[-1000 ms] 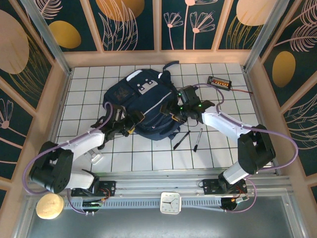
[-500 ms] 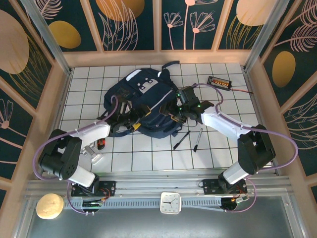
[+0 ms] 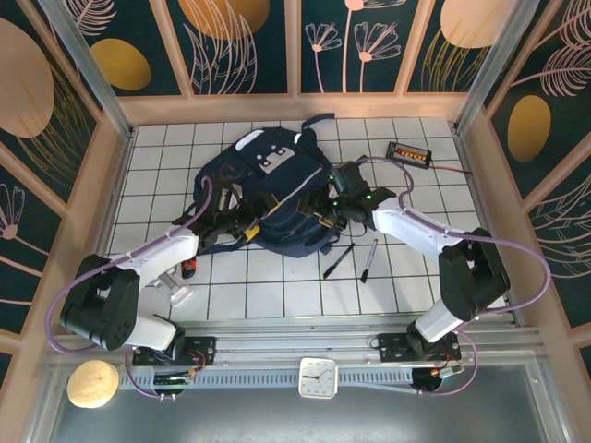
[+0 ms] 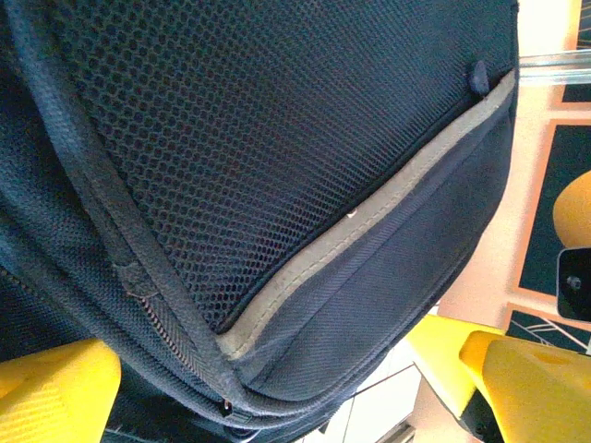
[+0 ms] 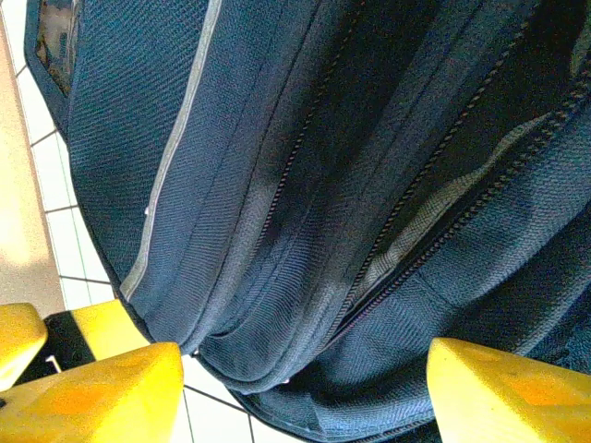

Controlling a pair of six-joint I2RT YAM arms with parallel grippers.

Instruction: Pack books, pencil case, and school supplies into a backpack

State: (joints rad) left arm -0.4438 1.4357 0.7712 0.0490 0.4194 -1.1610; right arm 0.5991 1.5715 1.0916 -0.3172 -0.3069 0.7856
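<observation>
The navy backpack [image 3: 268,189] lies flat in the middle of the tiled table. My left gripper [image 3: 242,227] sits at its lower left edge. Its yellow fingers [image 4: 51,392] stand wide open around the mesh side and pale stripe of the backpack [image 4: 305,185]. At the backpack's right edge, my right gripper [image 3: 328,209] is open around a bunched fold of the backpack [image 5: 323,212], near an open zip. Two dark pens [image 3: 338,260] [image 3: 368,259] lie on the tiles just right of the backpack's lower end. The books and the pencil case are hidden.
A black box with orange lights [image 3: 408,152] and its cable lie at the back right. A small pale object [image 3: 180,292] and a red-black item [image 3: 191,268] lie beside the left arm. Wooden walls [image 3: 125,166] ring the table.
My left arm swung in and its gripper moved right along the backpack's lower edge, opening wider. The backpack's near end shifted slightly. The right gripper stayed put.
</observation>
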